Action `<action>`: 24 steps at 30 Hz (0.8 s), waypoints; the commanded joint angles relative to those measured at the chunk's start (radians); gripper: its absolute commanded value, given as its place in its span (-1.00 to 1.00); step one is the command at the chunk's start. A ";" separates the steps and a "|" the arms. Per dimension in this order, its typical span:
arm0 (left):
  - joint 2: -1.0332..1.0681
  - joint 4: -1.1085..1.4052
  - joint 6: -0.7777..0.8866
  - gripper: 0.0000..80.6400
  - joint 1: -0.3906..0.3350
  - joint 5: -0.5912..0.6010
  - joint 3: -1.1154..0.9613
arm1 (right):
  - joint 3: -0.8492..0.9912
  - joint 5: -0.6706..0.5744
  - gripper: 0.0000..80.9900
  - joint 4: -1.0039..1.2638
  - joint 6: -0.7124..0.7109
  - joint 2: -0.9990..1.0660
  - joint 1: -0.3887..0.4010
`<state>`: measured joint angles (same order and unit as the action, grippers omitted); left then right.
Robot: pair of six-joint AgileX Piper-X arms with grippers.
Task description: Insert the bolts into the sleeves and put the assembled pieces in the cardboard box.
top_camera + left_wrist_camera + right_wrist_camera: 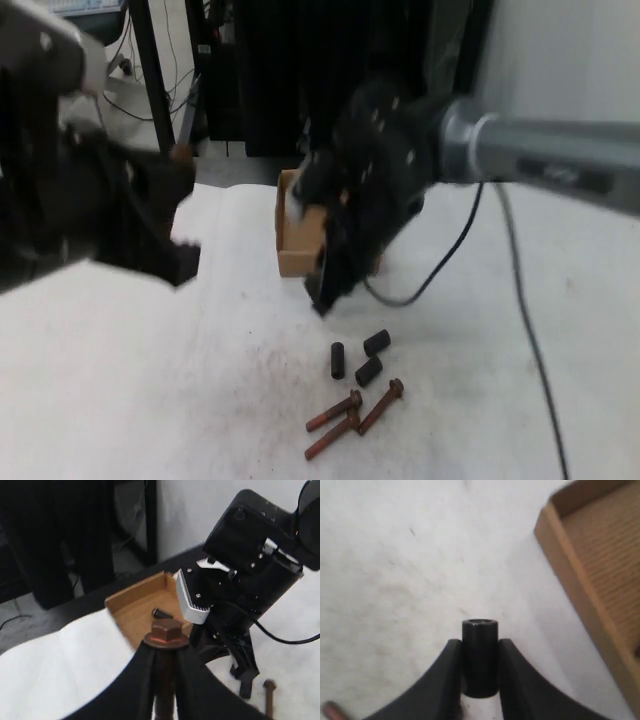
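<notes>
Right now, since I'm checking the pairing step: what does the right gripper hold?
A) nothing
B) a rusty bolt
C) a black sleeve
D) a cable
C: the right gripper is shut on a black sleeve; the left gripper holds a bolt.

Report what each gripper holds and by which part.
Left gripper: a bolt, clamped on its shank just under the head. Right gripper: a black sleeve, clamped across its sides.
</notes>
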<state>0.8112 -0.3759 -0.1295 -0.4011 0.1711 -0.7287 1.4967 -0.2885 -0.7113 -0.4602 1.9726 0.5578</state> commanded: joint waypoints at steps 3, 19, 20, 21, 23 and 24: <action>-0.006 0.324 0.160 -1.00 0.001 0.267 -0.006 | 0.007 -0.313 -0.98 0.004 0.126 -0.234 0.000; 0.227 1.220 0.914 -1.00 0.056 0.504 -0.006 | -0.403 -0.451 -0.98 0.438 0.405 -0.773 0.004; 0.246 1.264 0.947 -1.00 0.060 0.510 -0.006 | -0.447 -0.451 -0.98 0.549 0.479 -0.799 0.006; 0.263 1.302 0.981 -1.00 0.061 0.520 -0.006 | -0.491 -0.451 -0.98 0.672 0.553 -0.820 0.012; 0.286 1.349 1.030 -1.00 0.060 0.541 -0.006 | -0.563 -0.451 -0.98 0.893 0.671 -0.846 0.027; 0.296 1.365 1.051 -1.00 0.060 0.552 -0.006 | -0.597 -0.451 -0.98 1.003 0.700 -0.848 0.039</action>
<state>1.0928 0.9126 0.8240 -0.3427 0.6818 -0.7287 0.9290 -0.7312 0.1402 0.1640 1.1394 0.5886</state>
